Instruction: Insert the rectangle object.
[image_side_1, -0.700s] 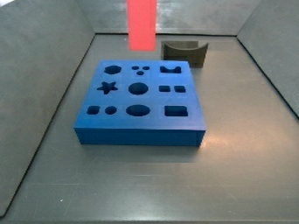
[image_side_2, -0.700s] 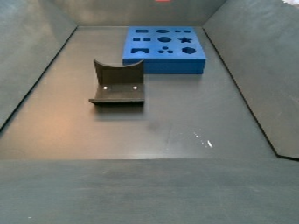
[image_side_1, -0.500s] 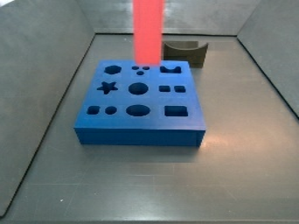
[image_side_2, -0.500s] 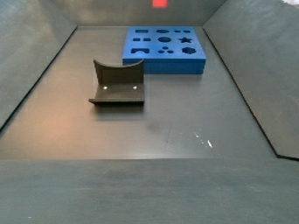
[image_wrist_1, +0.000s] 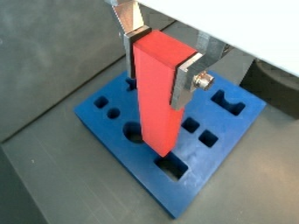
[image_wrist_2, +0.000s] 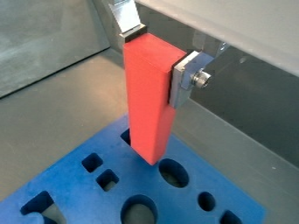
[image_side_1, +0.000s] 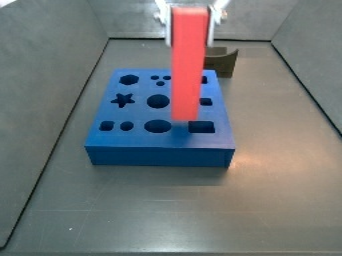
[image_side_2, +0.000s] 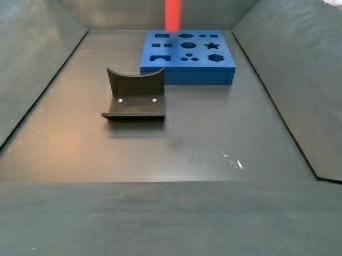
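Observation:
My gripper (image_wrist_1: 159, 57) is shut on the upper end of the rectangle object (image_wrist_1: 156, 101), a long red bar that hangs upright. It also shows in a wrist view (image_wrist_2: 152, 96) between the silver fingers (image_wrist_2: 187, 77). In a side view the gripper (image_side_1: 190, 8) sits at the frame's top edge and the bar (image_side_1: 189, 65) hangs over the blue holed block (image_side_1: 160, 152). Its lower end is just above the block's top, near the rectangular hole (image_side_1: 201, 127). In a side view only the bar's lower part (image_side_2: 173, 14) shows, above the block's far edge.
The dark fixture (image_side_2: 134, 95) stands on the grey floor apart from the block, and shows behind the block in a side view (image_side_1: 217, 58). Sloping grey walls (image_side_1: 54, 110) enclose the floor on all sides.
The red bar has moved with my gripper, coming forward and to the right over the blue block and dropping lower toward its top. The block and fixture have not moved.

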